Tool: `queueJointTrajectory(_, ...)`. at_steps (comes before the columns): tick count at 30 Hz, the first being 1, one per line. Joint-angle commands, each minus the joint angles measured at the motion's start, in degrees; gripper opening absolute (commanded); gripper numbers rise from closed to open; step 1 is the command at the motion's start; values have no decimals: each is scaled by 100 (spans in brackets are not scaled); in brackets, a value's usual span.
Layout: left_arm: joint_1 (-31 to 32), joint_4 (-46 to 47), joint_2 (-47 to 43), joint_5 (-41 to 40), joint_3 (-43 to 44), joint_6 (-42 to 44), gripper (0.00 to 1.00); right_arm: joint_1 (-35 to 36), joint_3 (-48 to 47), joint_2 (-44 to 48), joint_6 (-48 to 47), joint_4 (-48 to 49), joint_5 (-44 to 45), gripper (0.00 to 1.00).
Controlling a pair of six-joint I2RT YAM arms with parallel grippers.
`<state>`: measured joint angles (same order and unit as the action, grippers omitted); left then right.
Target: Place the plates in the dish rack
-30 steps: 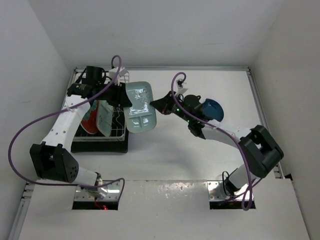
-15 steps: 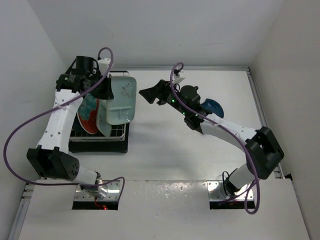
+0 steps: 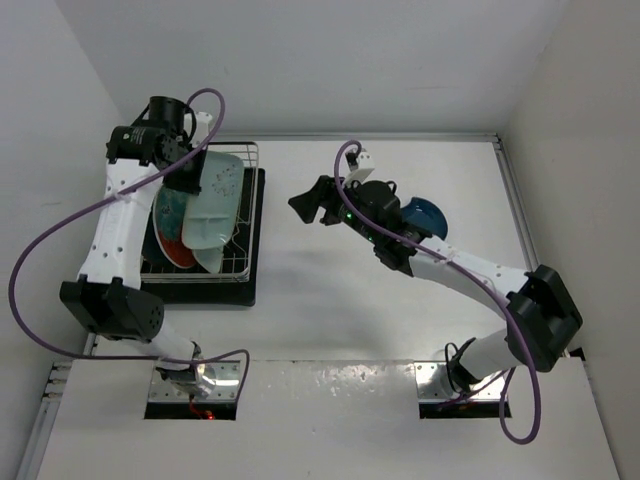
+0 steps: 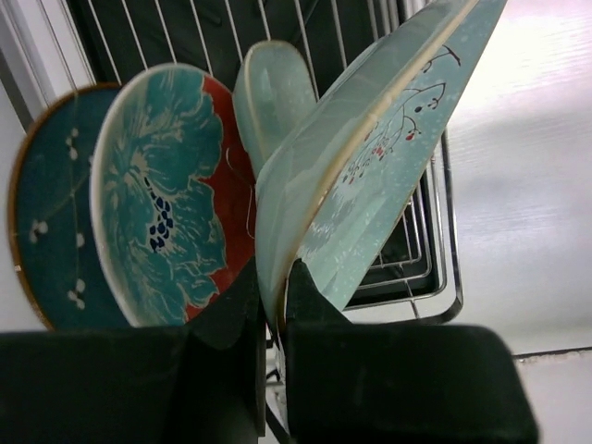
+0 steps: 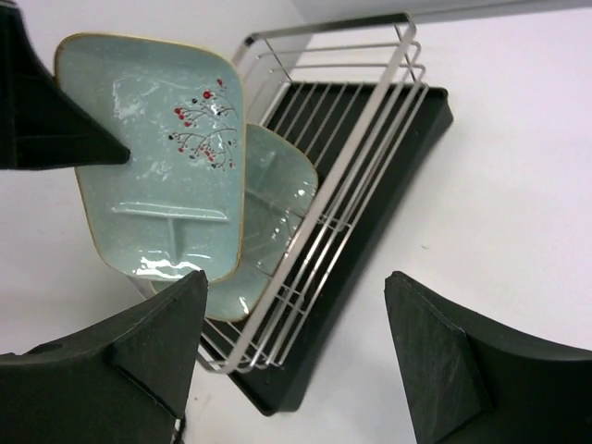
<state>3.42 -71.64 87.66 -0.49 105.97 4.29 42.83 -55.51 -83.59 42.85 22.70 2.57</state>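
Plates: three standing in dish rack at nine o'clock; fourth, mint plate, pinched at its rim by left gripper, tilted over it. Right gripper spread wide, empty. Blue leaf plate on table at three o'clock, yet to load.

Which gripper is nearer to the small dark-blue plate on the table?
Right. The right gripper hangs open left of the dark-blue plate; the left gripper grips a mint plate over the dish rack.
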Motion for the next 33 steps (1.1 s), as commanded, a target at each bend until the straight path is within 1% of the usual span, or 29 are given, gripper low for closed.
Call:
queueJointTrajectory(1, -52, 194, 84, -627, 151, -139, 0, 41, 5, 273, -215, -81, 139, 77)
queueJointTrajectory(6, -52, 247, 138, -891, 152, -455, 0, 77, 101, 413, -321, -196, 314, 78)
queueJointTrajectory(8, 88, 247, 138, -1005, -6, -517, 0, 103, 154, 440, -312, -196, 350, 78)
queueJointTrajectory(10, 89, 247, 138, -1006, -7, -771, 0, 120, 180, 458, -321, -204, 437, 78)
queueJointTrajectory(11, 89, 177, 138, -1006, 80, -842, 0, 155, 180, 484, -434, -222, 438, 78)
queueJointTrajectory(13, 158, 98, 138, -1058, 239, -974, 0, 191, 172, 493, -347, -266, 490, 78)
queueJointTrajectory(14, 220, 45, 138, -1058, 414, -974, 0, 199, 172, 423, -356, -266, 542, 78)
queueJointTrajectory(16, 273, 123, 33, -1006, 468, -1088, 0, 217, 23, 257, -312, -327, 508, 78)
queueJointTrajectory(17, 273, 193, -133, -840, 468, -1089, 0, 217, -47, 56, -312, -327, 316, 78)
queueJointTrajectory(20, 273, 404, -336, -489, 415, -1089, 0, 217, -923, -525, -304, -398, -552, 78)
queueJointTrajectory(21, 273, 405, -389, -365, 415, -1010, 0, 235, -1101, -970, -347, -415, -782, 80)
queueJointTrajectory(22, 273, 405, -390, -251, 415, -1010, 0, 235, -1616, -1149, -348, -398, -1350, 80)
queueJointTrajectory(23, 273, 335, -442, -23, 415, -940, 0, 209, -1743, -1290, -321, -293, -1521, 81)
queueJointTrajectory(24, 273, 335, -442, 92, 354, -852, 0, 191, -1875, -1657, -199, -197, -1688, 82)
queueJointTrajectory(25, 273, 335, -573, 171, 354, -851, 0, 165, -2111, -1782, -181, 39, -2142, 83)
queueJointTrajectory(27, 273, 335, -705, 365, 117, -738, 0, 103, -2323, -2158, 81, 549, -2461, 85)
queueJointTrajectory(29, 273, 396, -890, 549, 3, -684, 0, 50, -2386, -2380, 214, 806, -2691, 85)
queueJointTrajectory(33, 220, 396, -1014, 910, -120, -632, 0, -55, -2447, -2846, 706, 1368, -3025, 80)
